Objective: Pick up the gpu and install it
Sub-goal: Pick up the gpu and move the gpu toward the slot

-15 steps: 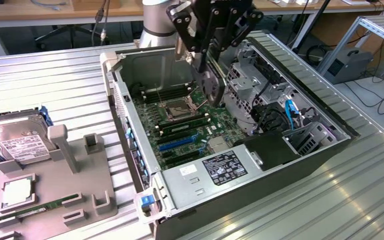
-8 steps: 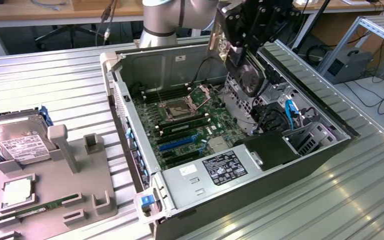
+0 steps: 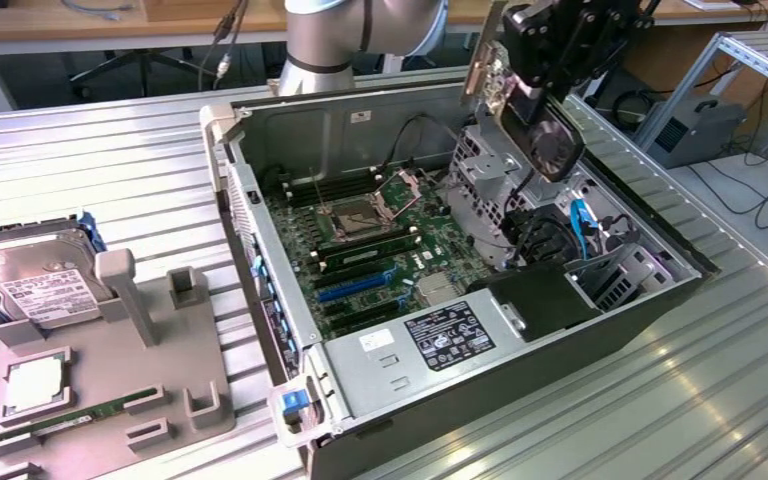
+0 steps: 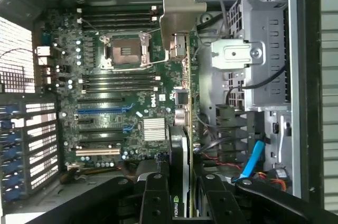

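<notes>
Your ribbed metal counter (image 3: 117, 170), two loads on it.
You have the open computer case (image 3: 518, 400) mid-counter and a grey parts holder (image 3: 157, 390) just beside it, toward the exterior view's left.

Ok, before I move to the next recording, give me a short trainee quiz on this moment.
1. What do the jaws hold? A: RAM stick. B: gpu. C: CPU.
2. True or false: the gpu is already plugged in.
3. In the exterior view, on which side of the case does the hard drive lie?

Key: 1 B. 2 False: it hangs above the open case. 3 The exterior view's left.
</notes>
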Robot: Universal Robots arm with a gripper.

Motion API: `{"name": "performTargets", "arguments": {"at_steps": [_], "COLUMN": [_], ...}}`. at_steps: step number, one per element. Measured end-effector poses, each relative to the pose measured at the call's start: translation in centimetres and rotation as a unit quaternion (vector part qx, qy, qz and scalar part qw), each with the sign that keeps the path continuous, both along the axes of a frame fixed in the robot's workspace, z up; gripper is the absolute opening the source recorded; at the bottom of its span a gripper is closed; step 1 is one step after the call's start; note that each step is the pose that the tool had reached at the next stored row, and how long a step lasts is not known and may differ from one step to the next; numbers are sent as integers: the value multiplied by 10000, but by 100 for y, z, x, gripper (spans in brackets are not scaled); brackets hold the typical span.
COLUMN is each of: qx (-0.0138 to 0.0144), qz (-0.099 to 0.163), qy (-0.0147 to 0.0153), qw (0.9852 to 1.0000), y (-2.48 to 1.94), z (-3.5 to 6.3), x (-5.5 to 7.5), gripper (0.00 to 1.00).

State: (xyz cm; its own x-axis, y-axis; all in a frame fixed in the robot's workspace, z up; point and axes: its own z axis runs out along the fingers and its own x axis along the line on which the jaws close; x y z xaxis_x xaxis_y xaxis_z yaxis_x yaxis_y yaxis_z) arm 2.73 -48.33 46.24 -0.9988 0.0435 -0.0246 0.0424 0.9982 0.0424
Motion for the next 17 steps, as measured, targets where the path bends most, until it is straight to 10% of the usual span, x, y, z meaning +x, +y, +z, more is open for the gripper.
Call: {"name": "performTargets", "arguments": {"at_steps": [17], "qx": [-1], "qz": [-55], "qy": [0], "qw": [10000], "y": [0], "z": [-4], "x": [188], "gripper": [27]}}
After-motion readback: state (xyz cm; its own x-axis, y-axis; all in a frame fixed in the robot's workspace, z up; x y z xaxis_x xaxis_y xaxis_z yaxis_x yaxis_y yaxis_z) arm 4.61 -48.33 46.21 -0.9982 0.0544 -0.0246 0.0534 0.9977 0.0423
